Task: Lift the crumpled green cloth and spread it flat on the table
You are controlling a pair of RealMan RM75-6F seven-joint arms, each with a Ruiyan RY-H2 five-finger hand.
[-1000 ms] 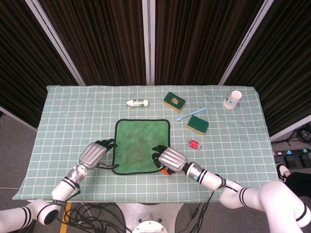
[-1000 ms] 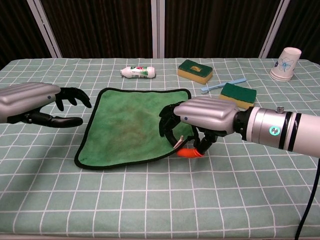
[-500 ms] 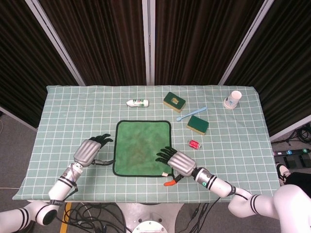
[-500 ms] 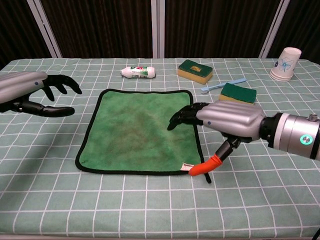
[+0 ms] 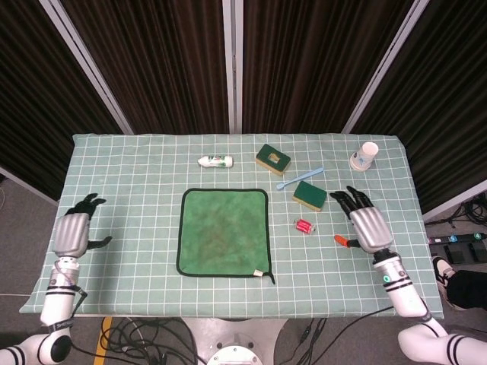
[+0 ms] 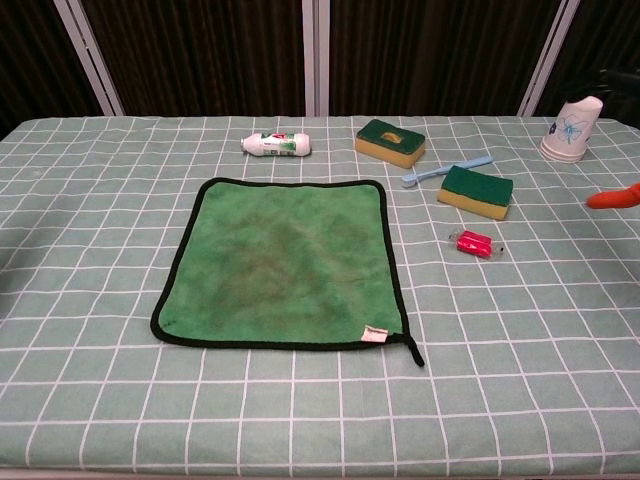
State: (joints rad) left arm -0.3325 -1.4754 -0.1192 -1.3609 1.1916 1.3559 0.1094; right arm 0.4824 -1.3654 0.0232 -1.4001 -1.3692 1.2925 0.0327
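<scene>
Both hands, left [image 5: 74, 232] and right [image 5: 368, 225], spread empty beside one flat green cloth [image 5: 224, 232] and two sponges [image 5: 310, 195].

The green cloth [image 5: 224, 232] before me is matt, nappy fabric with a dark stitched hem, lying on a worktop [image 5: 137, 167] covered in a smooth checked cloth. My left robot hand [image 5: 73, 232] and right robot hand [image 5: 367, 226] have satiny silver backs that look like metal, and matt black fingers [image 5: 352, 198]. The paper cup [image 6: 571, 128] looks matt, the bottle [image 6: 276, 145] glossy plastic.
</scene>
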